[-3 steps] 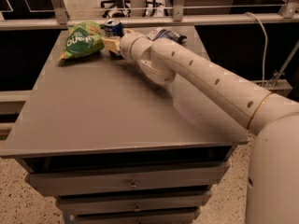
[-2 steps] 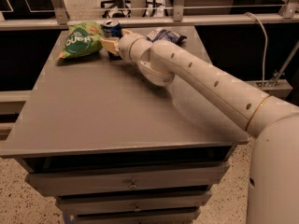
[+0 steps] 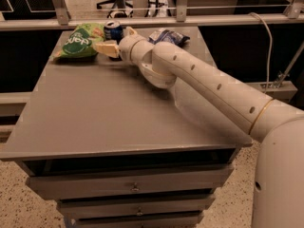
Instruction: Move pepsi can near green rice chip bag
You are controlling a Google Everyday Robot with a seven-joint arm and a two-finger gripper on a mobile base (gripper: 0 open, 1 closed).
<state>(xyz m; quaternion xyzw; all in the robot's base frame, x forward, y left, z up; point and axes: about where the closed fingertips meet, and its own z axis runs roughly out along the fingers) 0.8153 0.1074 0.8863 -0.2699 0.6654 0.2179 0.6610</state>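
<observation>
Light came from overhead (warm, slightly yellow) and lay evenly over the grey table [image 3: 95,113]. The white arm [image 3: 204,80] cast a soft shadow on the tabletop just below it. The gripper [image 3: 110,39], at the far left by the pepsi can [image 3: 113,30], was brightly lit; the recess [image 3: 128,161] under the tabletop was dark.

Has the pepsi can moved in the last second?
No. The dark blue aluminium pepsi can keeps its spot by the grey table's far edge; the cream gripper sits right next to it.
</observation>
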